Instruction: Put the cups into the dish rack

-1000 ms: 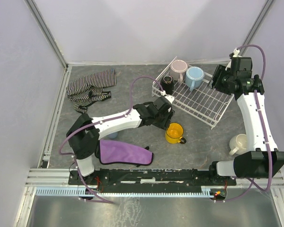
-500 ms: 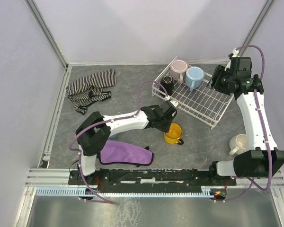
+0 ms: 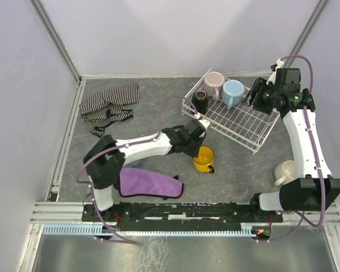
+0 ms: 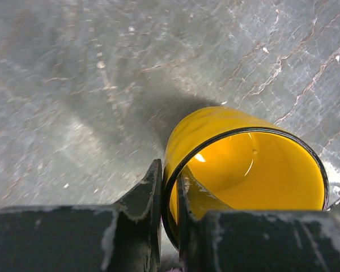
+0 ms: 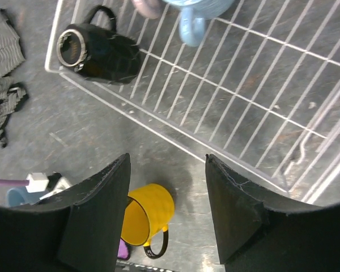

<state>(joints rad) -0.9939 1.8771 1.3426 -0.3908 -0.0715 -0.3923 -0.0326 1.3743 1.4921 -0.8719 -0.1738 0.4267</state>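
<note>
My left gripper (image 4: 169, 212) pinches the yellow ceramic cup (image 4: 243, 164) by its rim; next I should lift it into the white wire rack (image 3: 238, 122).

White arms (image 3: 140, 147) — black joints (image 3: 300, 194), purple cables (image 3: 297, 55)

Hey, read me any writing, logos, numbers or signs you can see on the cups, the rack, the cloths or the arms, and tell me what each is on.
No readable text in any view.
The yellow cup, black cup, pink cup, light blue cup and cream mug: plain, no print.
The dish rack, striped cloth and purple cloth: no labels.
The left arm and right arm: nothing large enough to read.
</note>
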